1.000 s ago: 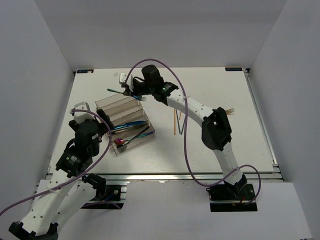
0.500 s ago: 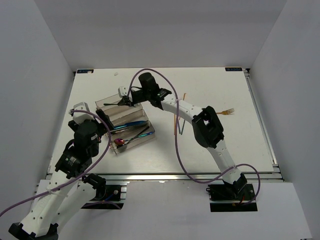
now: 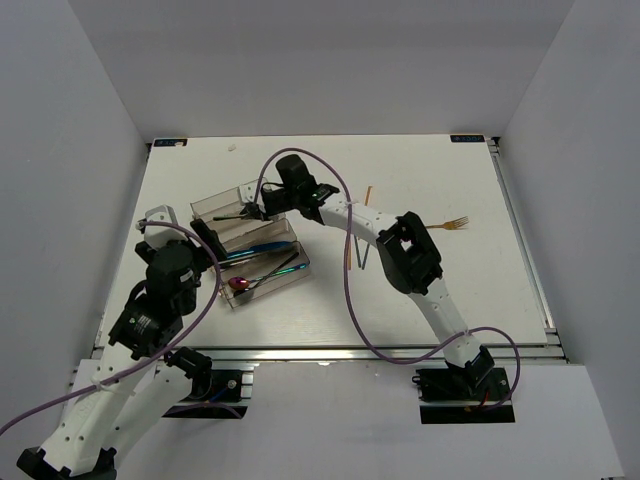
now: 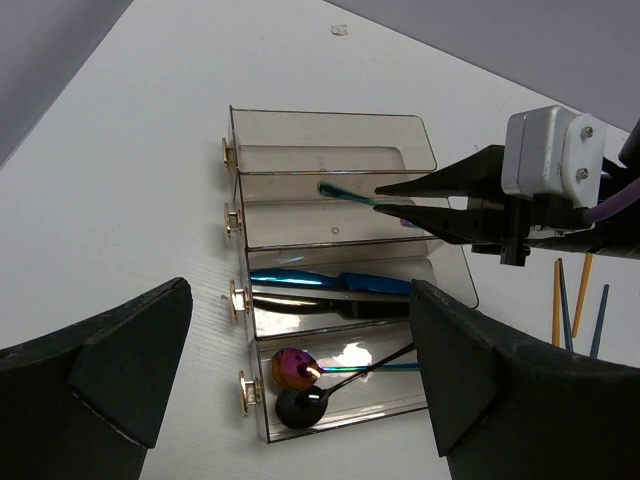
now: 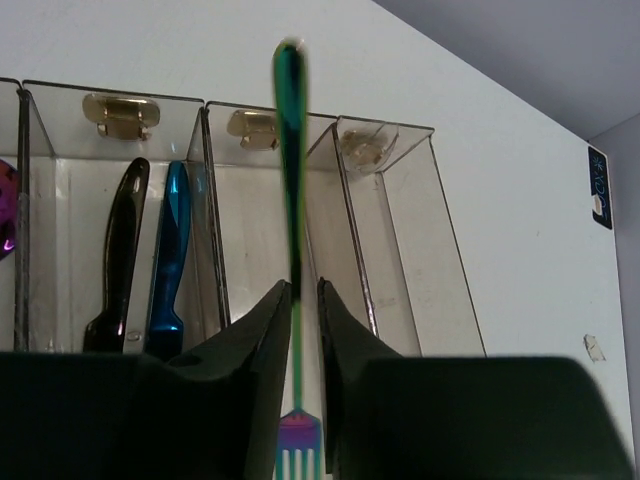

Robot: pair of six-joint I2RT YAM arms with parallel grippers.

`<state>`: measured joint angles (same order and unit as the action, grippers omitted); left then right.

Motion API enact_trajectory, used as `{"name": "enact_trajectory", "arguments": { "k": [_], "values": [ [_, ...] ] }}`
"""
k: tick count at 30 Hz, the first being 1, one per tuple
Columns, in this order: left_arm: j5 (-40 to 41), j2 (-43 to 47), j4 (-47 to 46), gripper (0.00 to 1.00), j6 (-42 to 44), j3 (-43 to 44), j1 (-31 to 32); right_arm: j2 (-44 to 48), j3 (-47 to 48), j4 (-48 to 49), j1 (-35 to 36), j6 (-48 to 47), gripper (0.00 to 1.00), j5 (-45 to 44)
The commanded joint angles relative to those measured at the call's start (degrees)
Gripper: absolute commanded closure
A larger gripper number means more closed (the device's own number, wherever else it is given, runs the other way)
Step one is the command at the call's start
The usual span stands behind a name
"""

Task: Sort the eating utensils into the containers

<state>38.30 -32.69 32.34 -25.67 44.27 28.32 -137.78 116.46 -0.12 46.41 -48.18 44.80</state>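
Note:
The clear tray (image 3: 213,203) stands at the table's left. My right gripper (image 3: 252,210) is opening and letting go of an iridescent green fork (image 3: 230,213) over the tray's far compartments. In the right wrist view the handle (image 5: 291,150) runs out past the fingertips (image 5: 275,300) and crosses a divider. A blue knife (image 4: 330,280) and a black knife (image 4: 320,305) lie in one compartment. A purple spoon (image 4: 292,367) and a black spoon (image 4: 300,407) lie in the nearest one. My left gripper (image 4: 300,300) is wide open and empty above the tray's near end.
Orange and blue chopsticks (image 3: 355,248) lie on the table right of the tray, and another orange one (image 3: 368,192) lies farther back. A gold fork (image 3: 456,222) lies at the right. White walls enclose the table on three sides.
My right gripper has carried the green fork from behind the tray forward and left, over its far compartments. My left arm has not moved.

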Motion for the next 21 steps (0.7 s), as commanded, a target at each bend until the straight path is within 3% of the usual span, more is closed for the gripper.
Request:
{"name": "enact_trajectory", "arguments": {
  "k": [1, 2, 7, 8, 10, 13, 14, 16, 17, 19, 20, 21],
  "values": [
    [-0.51, 0.61, -0.35, 0.02, 0.36, -0.24, -0.1, 0.14, 0.08, 2.05, -0.01, -0.34, 0.75, -0.85],
    [-0.6, 0.69, -0.26, 0.02, 0.36, -0.24, -0.1, 0.4, -0.27, 3.1, -0.01, 0.1, 0.66, -1.72],
    [-0.34, 1.04, -0.08, 0.02, 0.36, -0.33, -0.1, 1.72, -0.97, 4.6, -0.09, 2.21, 0.48, -3.48],
    [-0.34, 1.13, -0.08, 0.02, 0.36, -0.33, -0.1, 3.03, -1.15, 5.21, -0.09, 3.17, 0.11, -3.4],
    [-0.25, 1.22, -0.08, 0.02, 0.36, -0.33, -0.1, 4.96, -2.46, 8.89, -0.09, 5.89, 0.11, -3.66],
    [-0.25, 1.22, -0.08, 0.02, 0.27, -0.24, -0.1, 10.76, -7.38, 18.55, -0.01, 17.73, 0.11, -10.67],
    [-0.25, 1.14, -0.08, 0.02, 0.27, -0.24, -0.1, 14.08, -10.18, 21.27, -0.01, 27.43, 0.11, -20.35],
    [-0.25, 1.22, 0.09, 0.02, 0.18, -0.24, -0.1, 17.17, -11.52, 21.75, -0.01, 36.1, 0.11, -33.92],
    [-0.25, 1.31, 0.09, 0.02, 0.18, -0.24, -0.1, 19.97, -11.52, 19.22, -0.18, 42.32, 0.11, -48.95],
    [-0.33, 1.31, -0.08, 0.02, 0.18, -0.24, -0.02, 22.19, -11.17, 9.32, -0.53, 45.8, 0.11, -64.5],
    [-0.34, 1.22, 0.01, 0.02, 0.18, -0.24, -0.1, 24.29, -11.95, 7.35, -1.23, 47.12, 0.11, -79.54],
    [-0.51, 1.14, -0.08, 0.02, 0.18, -0.24, -0.1, 25.27, -14.66, 5.94, -1.85, 48.7, 0.11, -85.26]
  ]
}}
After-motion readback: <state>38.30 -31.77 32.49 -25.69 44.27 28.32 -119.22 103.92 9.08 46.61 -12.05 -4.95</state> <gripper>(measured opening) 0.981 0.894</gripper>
